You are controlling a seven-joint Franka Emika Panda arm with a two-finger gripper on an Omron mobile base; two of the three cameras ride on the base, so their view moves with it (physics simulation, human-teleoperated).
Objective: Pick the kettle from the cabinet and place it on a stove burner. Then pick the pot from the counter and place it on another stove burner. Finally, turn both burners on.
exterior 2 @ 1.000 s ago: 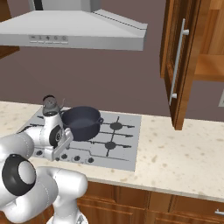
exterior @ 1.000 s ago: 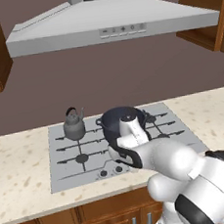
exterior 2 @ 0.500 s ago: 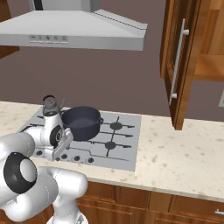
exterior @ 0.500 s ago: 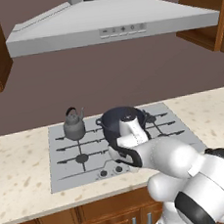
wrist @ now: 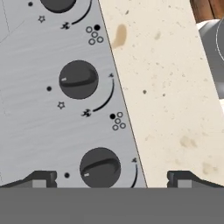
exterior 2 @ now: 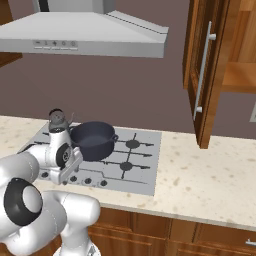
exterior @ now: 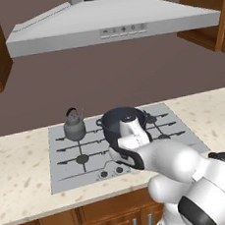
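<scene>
The kitchen had a dull brown back wall, a wide grey extractor hood (exterior: pixel 109 26) and a warm brown wooden wall cabinet (exterior 2: pixel 210 75) whose door stood open at the right. Below them ran the beige speckled stone countertop (exterior 2: pixel 205 175), and in it sat the flat silver-grey cooktop (exterior: pixel 66 166) with black round burners.

The wide dark blue-grey round pot (exterior 2: pixel 93 140) stood on the middle burner, and the small rounded grey metal kettle (exterior: pixel 74 127) with its black arched handle stood on the rear burner beside it, near but apart from the pot. So both placing steps looked done, and what remained was to turn the two burners on.

The white arm reached low over the front edge of the cooktop, and the gripper (wrist: pixel 112 177) pointed down at the row of small dark round knobs. Its jaws stood wide open and held nothing. In the hand view the nearest knob (wrist: pixel 100 167) lay roughly in the middle between the tips, only slightly to the left, and the middle knob (wrist: pixel 78 79) was further on.

To do this step well, I think the hand should first shift slightly sideways until one knob is centred between the jaws. The small dot diagram (wrist: pixel 117 121) beside each knob probably tells which burner it serves, so it should be checked that the knob belongs to a burner under the pot or the kettle. Then the jaws should descend straight, close on the knob's ridge and turn it; an off-centre grip could slip.
</scene>
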